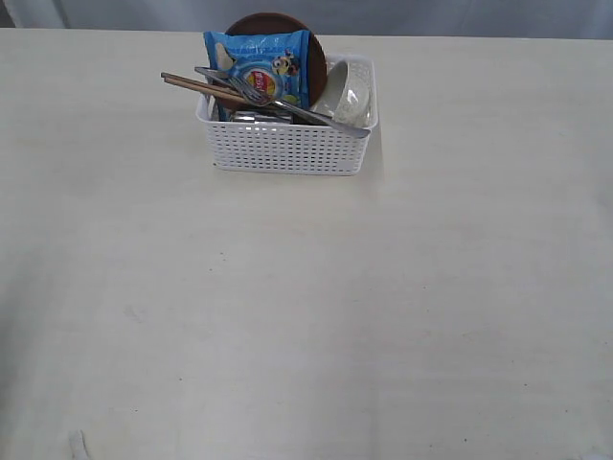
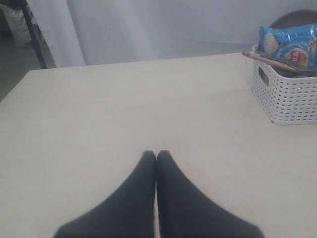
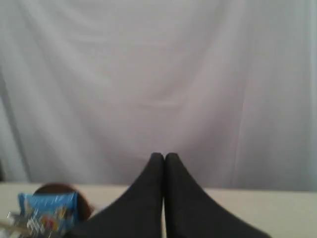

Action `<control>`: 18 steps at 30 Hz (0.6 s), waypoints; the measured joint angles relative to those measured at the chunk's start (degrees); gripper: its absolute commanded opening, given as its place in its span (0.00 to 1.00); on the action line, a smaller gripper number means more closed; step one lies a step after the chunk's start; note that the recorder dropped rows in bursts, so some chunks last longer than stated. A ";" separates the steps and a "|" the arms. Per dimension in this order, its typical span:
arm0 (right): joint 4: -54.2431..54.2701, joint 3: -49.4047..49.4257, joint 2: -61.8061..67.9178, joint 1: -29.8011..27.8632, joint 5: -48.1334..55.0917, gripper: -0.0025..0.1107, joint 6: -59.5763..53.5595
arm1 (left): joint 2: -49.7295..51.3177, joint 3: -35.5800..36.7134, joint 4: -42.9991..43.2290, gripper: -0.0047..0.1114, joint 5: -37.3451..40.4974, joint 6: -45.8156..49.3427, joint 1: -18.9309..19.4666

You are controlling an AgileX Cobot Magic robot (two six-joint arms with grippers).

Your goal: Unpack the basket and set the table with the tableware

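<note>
Behind cream table (image 1: 306,316), pale curtain (image 3: 158,74)

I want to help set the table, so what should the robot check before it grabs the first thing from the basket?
1. Basket upright on the table: ok.
2. Left gripper open to grab: not ok, shut and empty.
3. Right gripper open: not ok, shut and empty.
4. Chopsticks and steel cutlery lying on top, look reachable: ok.
5. Plate free to lift: not ok, the chip bag leans in front of it.
6. Spoon in sight: cannot tell.
</note>
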 measured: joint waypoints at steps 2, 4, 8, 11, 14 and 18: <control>0.14 -5.07 7.26 3.68 7.60 0.02 0.00 | 0.00 0.00 0.00 0.04 0.00 0.00 0.00; 0.23 -9.32 13.65 7.48 14.75 0.02 0.00 | 0.00 0.00 0.00 0.04 0.00 0.00 0.00; 0.37 -17.14 25.71 14.75 28.51 0.02 0.00 | 0.00 0.00 0.00 0.04 0.00 0.00 0.00; 0.41 -20.64 32.07 18.18 31.94 0.02 0.00 | 0.00 0.00 0.00 0.04 0.00 0.00 0.00; 1.21 -22.59 35.51 19.69 32.00 0.02 0.00 | 0.00 0.00 0.00 0.04 0.00 0.00 0.00; 1.77 -24.31 38.65 19.92 30.37 0.02 -0.64 | 0.00 0.00 0.00 0.04 0.00 0.00 0.00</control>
